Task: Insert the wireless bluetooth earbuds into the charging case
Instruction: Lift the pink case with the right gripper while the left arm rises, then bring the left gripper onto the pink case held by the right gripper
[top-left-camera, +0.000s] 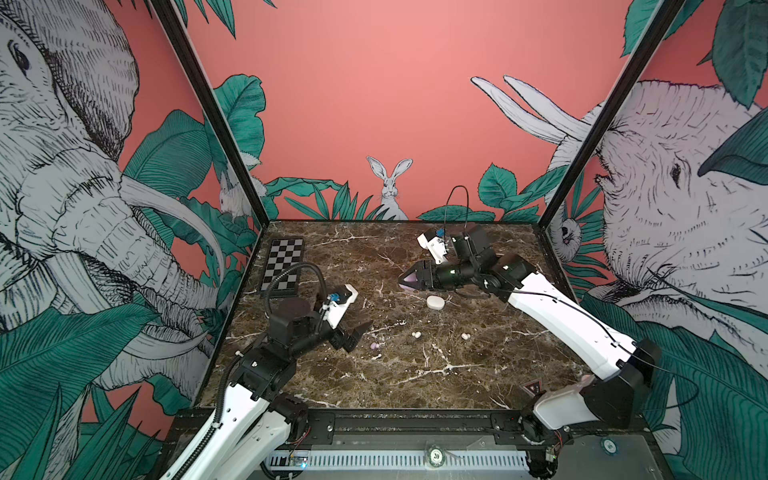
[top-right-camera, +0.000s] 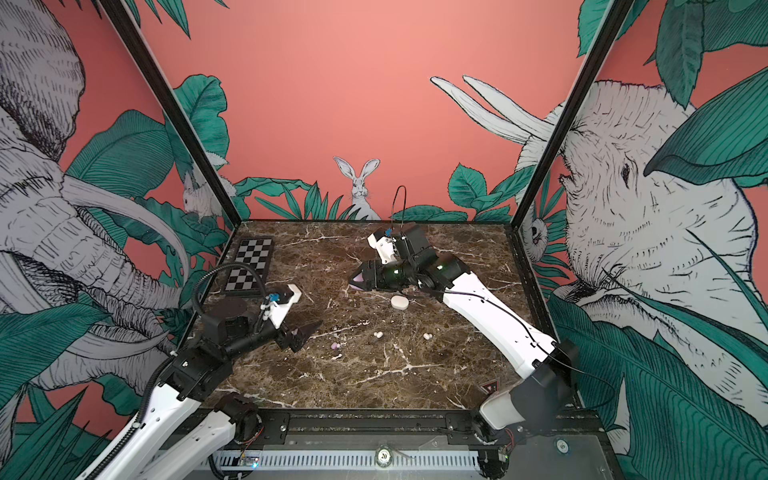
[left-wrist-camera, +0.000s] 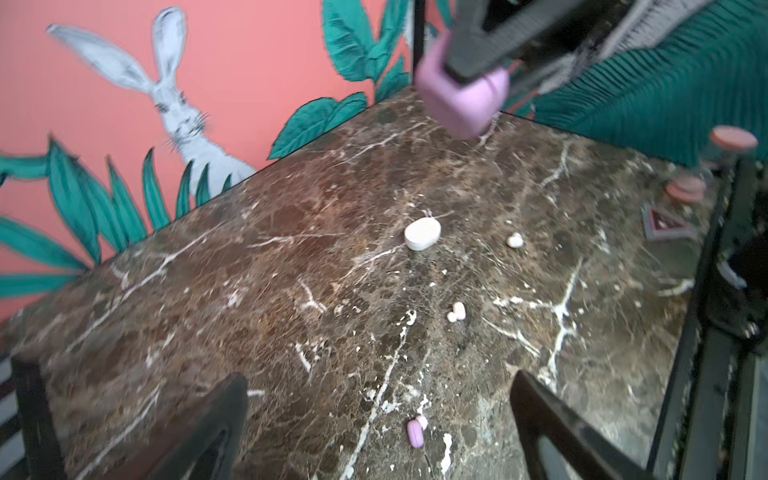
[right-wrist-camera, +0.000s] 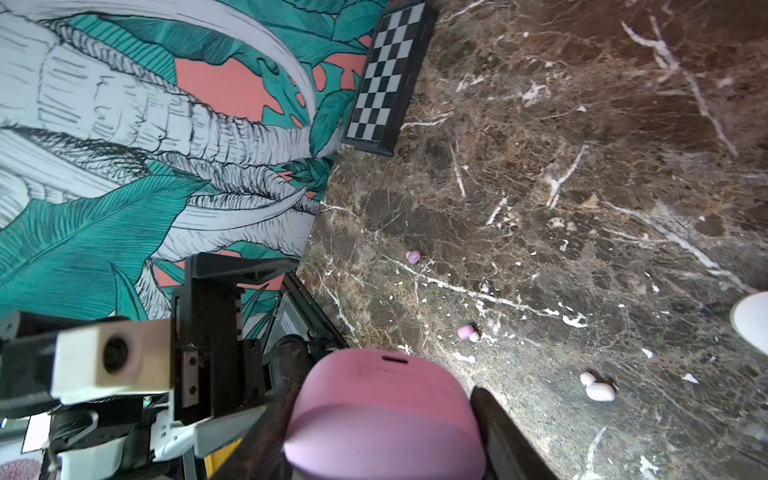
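My right gripper (top-left-camera: 405, 282) is shut on a lilac charging case (top-left-camera: 410, 284), held well above the marble table (top-left-camera: 415, 386) at the back middle; the case (right-wrist-camera: 386, 395) fills its jaws in the right wrist view. A white case (top-left-camera: 435, 302) lies closed on the table beside it. Two lilac earbuds (top-left-camera: 374, 345) (top-left-camera: 376, 355) lie near my left gripper (top-left-camera: 353, 332), which is open and empty. Two white earbuds (top-left-camera: 416, 334) (top-left-camera: 466, 336) lie mid-table. In the left wrist view one lilac earbud (left-wrist-camera: 414, 432) lies between the spread fingers (left-wrist-camera: 552, 415).
A checkerboard (top-left-camera: 284, 264) lies at the back left corner. A triangular warning sticker (top-left-camera: 534, 388) sits at the front right. Patterned walls with black posts close in the table on three sides, and a black rail (top-left-camera: 415, 419) runs along the front edge.
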